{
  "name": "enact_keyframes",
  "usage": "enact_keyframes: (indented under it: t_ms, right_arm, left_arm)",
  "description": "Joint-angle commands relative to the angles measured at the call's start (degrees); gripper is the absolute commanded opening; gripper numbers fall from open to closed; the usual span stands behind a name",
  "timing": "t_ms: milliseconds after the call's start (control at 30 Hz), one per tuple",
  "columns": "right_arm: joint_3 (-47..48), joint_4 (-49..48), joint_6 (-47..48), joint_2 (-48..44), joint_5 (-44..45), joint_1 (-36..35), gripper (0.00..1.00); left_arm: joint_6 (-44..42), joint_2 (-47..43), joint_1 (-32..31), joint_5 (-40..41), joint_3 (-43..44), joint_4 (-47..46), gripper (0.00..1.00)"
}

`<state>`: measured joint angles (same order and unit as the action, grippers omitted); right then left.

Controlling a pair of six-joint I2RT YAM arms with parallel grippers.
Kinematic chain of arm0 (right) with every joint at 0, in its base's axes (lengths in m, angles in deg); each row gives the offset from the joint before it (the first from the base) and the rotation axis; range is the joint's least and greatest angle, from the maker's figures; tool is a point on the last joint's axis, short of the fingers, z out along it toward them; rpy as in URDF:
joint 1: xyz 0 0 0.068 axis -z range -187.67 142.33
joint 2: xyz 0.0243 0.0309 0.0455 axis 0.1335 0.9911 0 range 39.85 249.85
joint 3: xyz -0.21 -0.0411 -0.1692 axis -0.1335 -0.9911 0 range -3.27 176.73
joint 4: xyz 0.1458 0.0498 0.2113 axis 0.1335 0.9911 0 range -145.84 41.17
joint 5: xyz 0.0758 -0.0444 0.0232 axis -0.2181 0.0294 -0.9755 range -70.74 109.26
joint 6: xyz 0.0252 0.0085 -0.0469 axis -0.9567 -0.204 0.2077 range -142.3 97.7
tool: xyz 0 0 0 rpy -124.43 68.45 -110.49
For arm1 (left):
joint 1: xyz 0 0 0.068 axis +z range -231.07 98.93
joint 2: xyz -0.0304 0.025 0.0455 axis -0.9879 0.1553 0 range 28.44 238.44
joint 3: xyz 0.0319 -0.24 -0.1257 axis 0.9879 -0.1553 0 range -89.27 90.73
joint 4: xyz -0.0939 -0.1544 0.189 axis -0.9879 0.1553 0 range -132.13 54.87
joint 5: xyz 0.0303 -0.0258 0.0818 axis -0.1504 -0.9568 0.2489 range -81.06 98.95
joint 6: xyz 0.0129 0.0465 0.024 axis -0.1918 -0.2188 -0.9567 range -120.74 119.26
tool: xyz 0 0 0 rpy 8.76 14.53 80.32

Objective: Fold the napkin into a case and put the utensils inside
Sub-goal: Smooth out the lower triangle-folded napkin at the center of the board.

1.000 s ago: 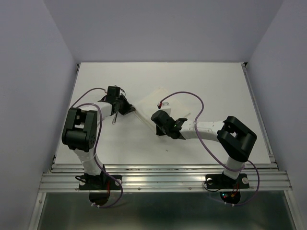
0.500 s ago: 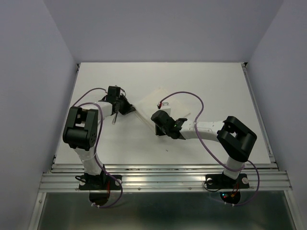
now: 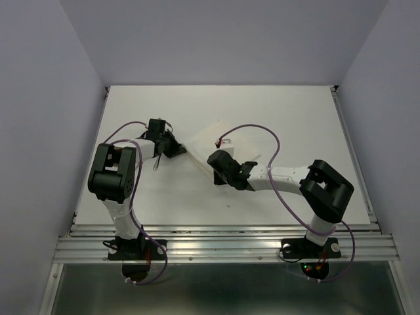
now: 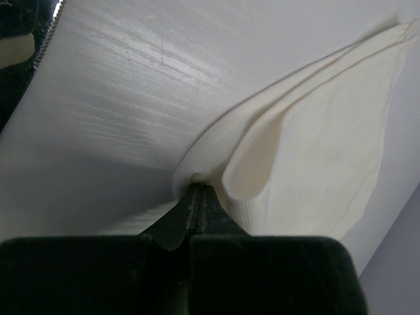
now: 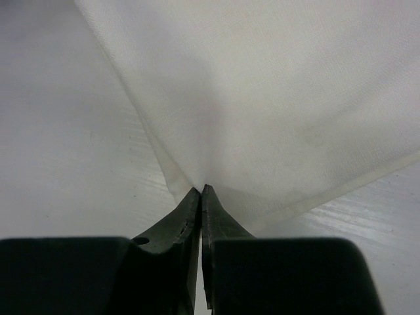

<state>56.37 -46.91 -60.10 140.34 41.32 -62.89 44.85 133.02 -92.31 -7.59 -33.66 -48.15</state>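
Note:
The white napkin (image 3: 220, 139) lies partly folded on the white table (image 3: 295, 111), between my two grippers. My left gripper (image 3: 182, 149) is shut on the napkin's left corner. In the left wrist view its tips (image 4: 199, 190) pinch layered folds of the napkin (image 4: 315, 144), which bulge up into a loop. My right gripper (image 3: 212, 161) is shut on the napkin's near corner. In the right wrist view the tips (image 5: 201, 191) pinch the point of the sheet (image 5: 282, 98), which lifts away from them. No case shows. No utensils show clearly in any view.
A thin dark sliver (image 3: 155, 163) lies on the table by the left forearm; I cannot tell what it is. Purple cables (image 3: 256, 131) loop over both arms. Grey walls stand on three sides, and a metal rail (image 3: 223, 246) runs along the near edge.
Both grippers keep their hold on the napkin. The left arm's elbow has shifted slightly to the right. The napkin has barely moved.

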Motion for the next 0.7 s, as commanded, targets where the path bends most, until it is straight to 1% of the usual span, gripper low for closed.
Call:
enact_keyframes:
  t_ms: [0,167,300,333,400,433,500,633,667]
  right_arm:
    - [0.0,-1.7,0.4,-4.6,1.8,-0.4,0.06]
    - [-2.0,-1.7,0.7,-6.5,2.2,-0.9,0.05]
    - [-3.3,-1.4,0.8,-7.8,3.0,-1.6,0.06]
    - [-3.5,-1.3,1.0,-8.0,3.0,-1.6,0.08]
    - [-3.8,-1.0,1.1,-8.0,3.2,-1.6,0.18]
    - [-3.9,-1.0,1.2,-7.9,3.0,-1.6,0.2]
    - [-3.8,-0.9,1.2,-7.0,2.5,-1.6,0.22]
    - [-3.3,-1.3,1.0,-5.9,1.9,-1.6,0.23]
    - [-3.1,-1.5,1.2,-5.9,1.6,-1.6,0.25]
  left_arm:
    - [-0.1,1.5,-0.2,-0.3,1.8,-0.7,0.0]
    - [-0.2,2.4,-0.2,-0.4,2.3,-0.7,0.0]
    - [-0.3,3.1,-0.2,-0.4,2.6,-0.3,0.0]
    - [-0.3,3.2,-0.2,-0.5,2.7,-0.4,0.0]
    - [-0.3,3.5,-0.2,-0.7,2.7,-0.4,0.0]
    - [-0.3,3.5,-0.2,-0.6,2.7,-0.4,0.0]
    - [-0.3,3.6,-0.2,-0.8,2.8,-0.4,0.0]
    - [-0.2,3.6,-0.2,-1.0,3.0,-0.4,0.0]
    - [-0.2,3.6,-0.2,-1.0,3.1,-0.4,0.0]
